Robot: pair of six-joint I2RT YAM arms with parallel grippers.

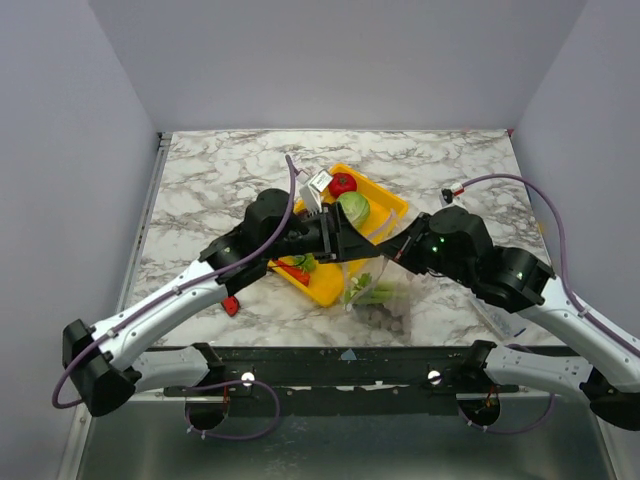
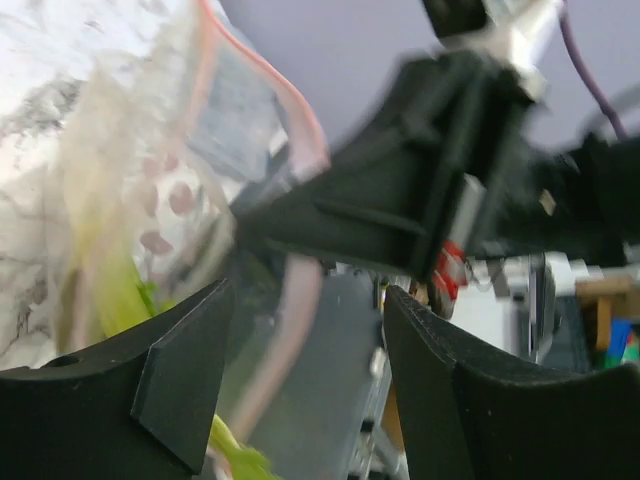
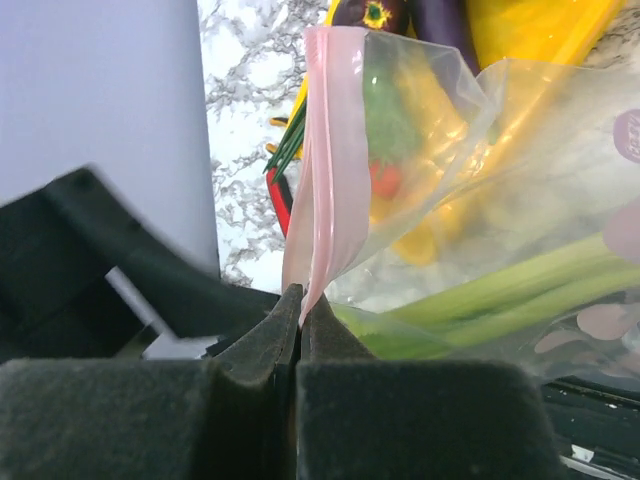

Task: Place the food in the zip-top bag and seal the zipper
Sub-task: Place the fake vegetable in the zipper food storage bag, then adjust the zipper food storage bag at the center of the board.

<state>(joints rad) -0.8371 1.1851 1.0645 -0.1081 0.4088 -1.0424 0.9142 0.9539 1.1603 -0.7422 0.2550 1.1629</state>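
Two grippers meet at bag (image 1: pixel 383 300) mouth, beside yellow tray (image 1: pixel 392 200). Right gripper (image 3: pixel 300 310) pinches pink zipper (image 3: pixel 330 170) tight. Left gripper (image 2: pixel 305 340) jaws apart, strip between. Bag thin, floppy, slippery, celery (image 3: pixel 500 285) inside; stiffer zipper edge likely best hold.

Far edge of the marbled worktop (image 1: pixel 215 165) stands open; yellow plastic tray (image 1: pixel 391 204) and clear floppy bag (image 1: pixel 388 300) block its middle

Soft, even light from above, faint shadows; left wrist view was blurred, and the zip-top bag (image 3: pixel 520 140) glinted.
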